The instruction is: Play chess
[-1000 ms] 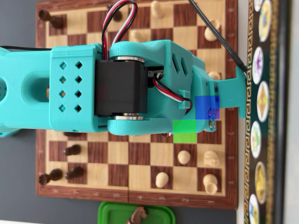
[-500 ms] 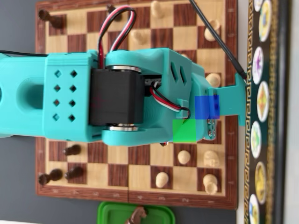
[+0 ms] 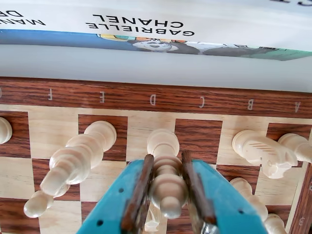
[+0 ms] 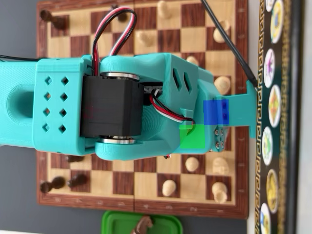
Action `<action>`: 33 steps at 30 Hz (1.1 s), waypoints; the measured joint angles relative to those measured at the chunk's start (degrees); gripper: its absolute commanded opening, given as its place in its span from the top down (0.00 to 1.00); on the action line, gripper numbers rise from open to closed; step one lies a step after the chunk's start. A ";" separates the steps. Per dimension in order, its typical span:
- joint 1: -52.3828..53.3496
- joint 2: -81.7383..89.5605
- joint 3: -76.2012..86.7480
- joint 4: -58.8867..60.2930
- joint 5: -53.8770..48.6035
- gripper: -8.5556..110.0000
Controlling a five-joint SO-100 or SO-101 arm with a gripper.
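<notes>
So in the wrist view the pincer point(image 3: 168, 200) is right at the 6 o'clock edge of the shot, jaws nearly together and clamped on a light chess piece point(image 3: 165, 168), one pad on each side of its ribbed stem. The rounded base of that piece shows just past the pads at about 12 o'clock from them, and I honestly can't tell if it's sitting on the board or lifted a hair. At roughly 9 o'clock from it there's another tall light piece point(image 3: 73, 163), close but not touching. Over at 3 o'clock sits a light knight point(image 3: 263, 152) with more light pieces near the edge. Further out is the board's dark border point(image 3: 156, 100) with the file letters, then the spine of a book point(image 3: 146, 22) along the top. From overhead the teal arm point(image 4: 122, 105) covers most of the chessboard point(image 4: 141, 207), dark pieces at 9 o'clock, light ones at 3, and a green tub point(image 4: 114, 222) with a dark piece in it at 6 o'clock. My read: grab's done, the lift and the placing are what's left.
</notes>
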 measured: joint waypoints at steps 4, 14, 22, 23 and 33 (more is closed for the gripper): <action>0.35 1.76 0.88 0.00 0.00 0.88; 1.41 11.25 10.11 0.00 0.00 0.88; 3.34 12.74 12.04 0.00 0.00 0.88; 3.69 12.74 12.04 0.00 0.00 0.89; 6.15 13.36 16.44 0.00 -2.02 0.89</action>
